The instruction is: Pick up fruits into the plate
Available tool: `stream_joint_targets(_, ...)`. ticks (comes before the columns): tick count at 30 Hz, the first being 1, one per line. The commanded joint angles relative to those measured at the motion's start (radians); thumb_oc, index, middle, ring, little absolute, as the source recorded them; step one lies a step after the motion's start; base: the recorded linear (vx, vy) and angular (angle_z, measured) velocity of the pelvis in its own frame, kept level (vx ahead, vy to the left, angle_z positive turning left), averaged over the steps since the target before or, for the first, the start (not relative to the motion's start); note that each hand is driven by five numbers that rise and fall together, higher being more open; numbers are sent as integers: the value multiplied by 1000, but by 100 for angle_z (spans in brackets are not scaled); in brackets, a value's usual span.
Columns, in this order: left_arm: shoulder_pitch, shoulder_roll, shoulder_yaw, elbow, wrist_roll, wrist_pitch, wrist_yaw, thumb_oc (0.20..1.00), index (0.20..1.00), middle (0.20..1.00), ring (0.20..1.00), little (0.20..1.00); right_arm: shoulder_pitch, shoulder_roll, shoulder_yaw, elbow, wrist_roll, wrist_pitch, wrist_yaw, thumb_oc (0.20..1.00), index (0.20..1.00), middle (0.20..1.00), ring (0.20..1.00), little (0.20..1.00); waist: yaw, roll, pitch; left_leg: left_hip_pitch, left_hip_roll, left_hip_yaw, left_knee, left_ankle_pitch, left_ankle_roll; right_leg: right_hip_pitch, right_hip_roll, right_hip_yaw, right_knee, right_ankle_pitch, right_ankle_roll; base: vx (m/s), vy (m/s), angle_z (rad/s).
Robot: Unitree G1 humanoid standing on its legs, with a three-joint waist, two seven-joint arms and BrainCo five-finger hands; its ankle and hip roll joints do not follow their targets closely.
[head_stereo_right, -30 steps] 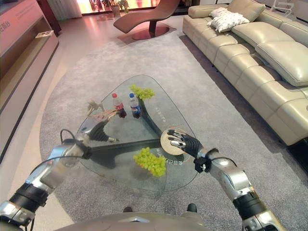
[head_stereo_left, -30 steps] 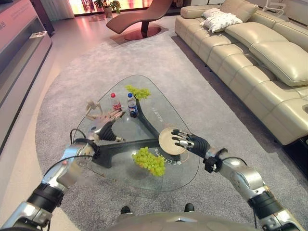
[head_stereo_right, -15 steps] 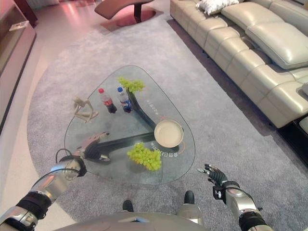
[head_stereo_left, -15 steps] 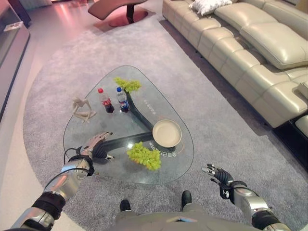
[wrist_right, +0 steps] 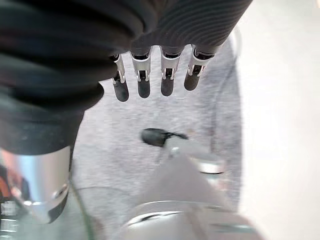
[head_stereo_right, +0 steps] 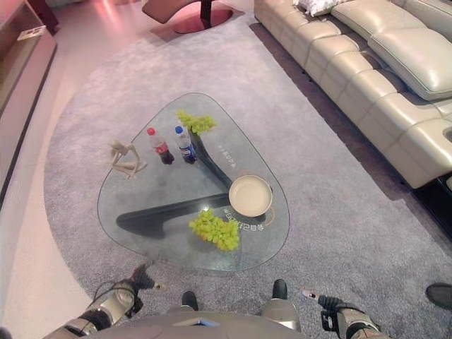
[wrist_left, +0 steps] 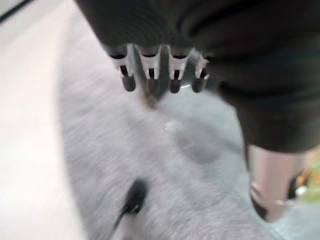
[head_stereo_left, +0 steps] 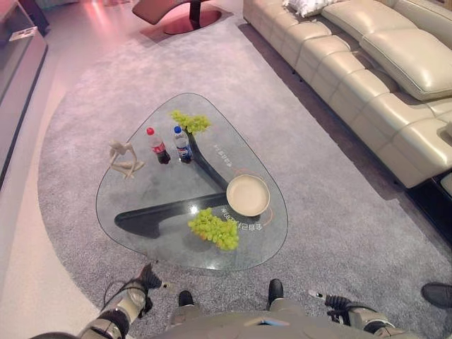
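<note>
While both bunches of green grapes sit on the glass bench (head_stereo_left: 134,212), neither is in the plate (head_stereo_left: 248,195), which is bare. One bunch of grapes (head_stereo_left: 214,227) lies near the front edge, just beside the plate on the robot's left. The other grape bunch (head_stereo_left: 189,121) is at the far tip of the bench, well apart from the plate. Between them stand two small bottles, upright and side by side: a red-capped bottle (head_stereo_left: 156,145) and a blue-capped bottle (head_stereo_left: 182,143). A pale figurine (head_stereo_left: 123,159) sits further left, near the bench edge.

Both arms are down low over the grey rug (head_stereo_left: 332,205), off the bench. The left robot hand (wrist_left: 160,70) has its fingers hanging straight and relaxed, holding nothing. Same deal for the right robot hand (wrist_right: 152,75), fingers straight over the rug, nothing in it. A cream sofa (head_stereo_left: 374,78) runs along the right side, and a dark shoe (head_stereo_left: 438,294) shows at the rug's right edge.
</note>
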Motion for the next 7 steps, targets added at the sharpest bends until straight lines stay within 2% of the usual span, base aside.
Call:
stream_joint_targets(1,-32,6,68,149,-51,54,-1,1000,1000,1000,1000,1000,-40,28,-8,75,-64,8,-24,1000,1000,1000,1000,1000,21,-32,-10,2,-24,-46,15,-72,34,84,-24,-91,21,-81,24,50,-8,11)
stream_joint_targets(7,-5,-4,130,192,-70,74,-20,1000,1000,1000,1000,1000,-34,37,-2,71,-117,17,-23,1000,1000,1000,1000,1000,27,-34,-26,16,-19,-52,18,-75,30,98,-28,-93,24,-82,24,31,0,10)
